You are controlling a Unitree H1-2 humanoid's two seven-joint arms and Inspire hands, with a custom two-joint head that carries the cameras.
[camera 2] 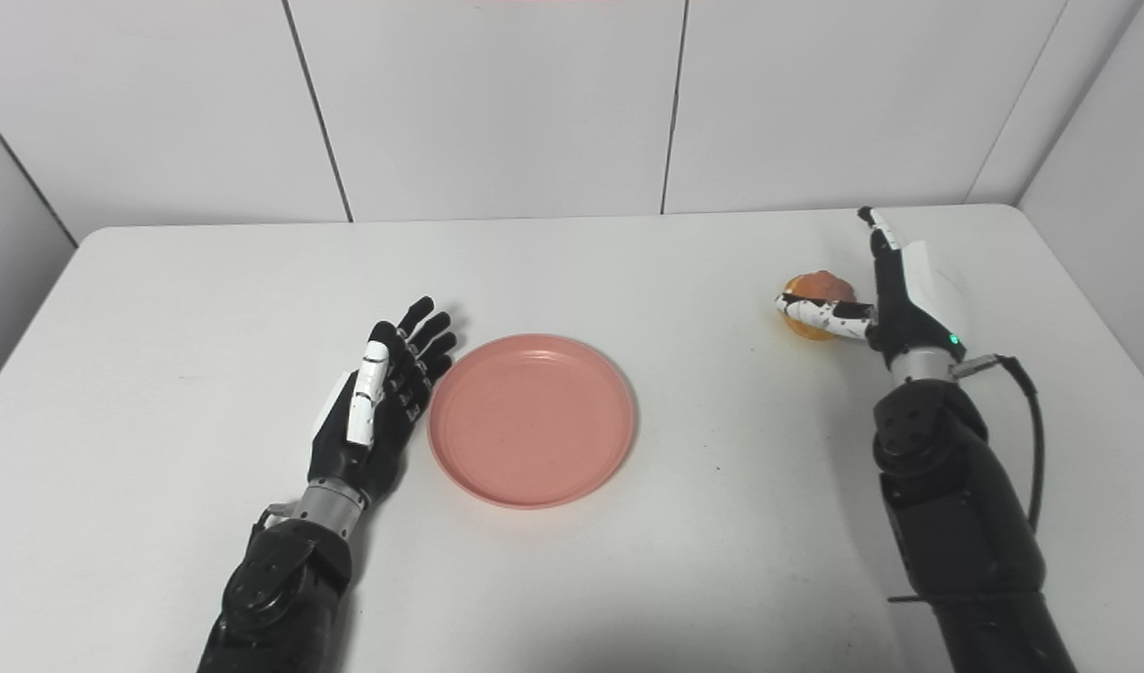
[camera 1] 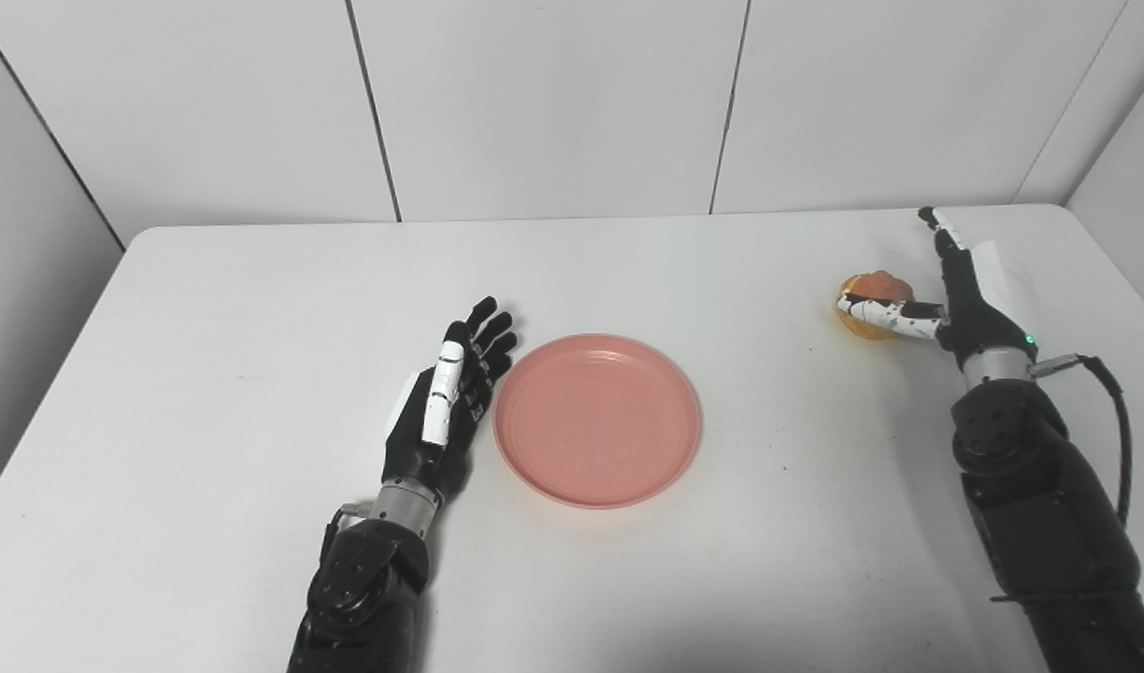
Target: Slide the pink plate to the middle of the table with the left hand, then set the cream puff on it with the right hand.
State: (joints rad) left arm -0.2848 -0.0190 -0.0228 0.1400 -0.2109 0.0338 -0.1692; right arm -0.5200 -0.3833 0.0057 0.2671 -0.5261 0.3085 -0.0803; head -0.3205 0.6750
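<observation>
The pink plate (camera 1: 598,421) lies empty near the middle of the white table (camera 1: 254,327). My left hand (camera 1: 446,402) is open, fingers straight, resting edge-on just beside the plate's left rim. The cream puff (camera 1: 876,285), golden brown, sits on the table at the far right. My right hand (camera 1: 955,299) is open right beside it: the thumb lies across the puff's near side and the fingers point straight away along its right side. I cannot tell whether the fingers touch the puff.
The table's back edge meets a white panelled wall (camera 1: 553,103). The right table edge runs close behind my right hand. A black cable (camera 1: 1119,421) hangs from the right wrist.
</observation>
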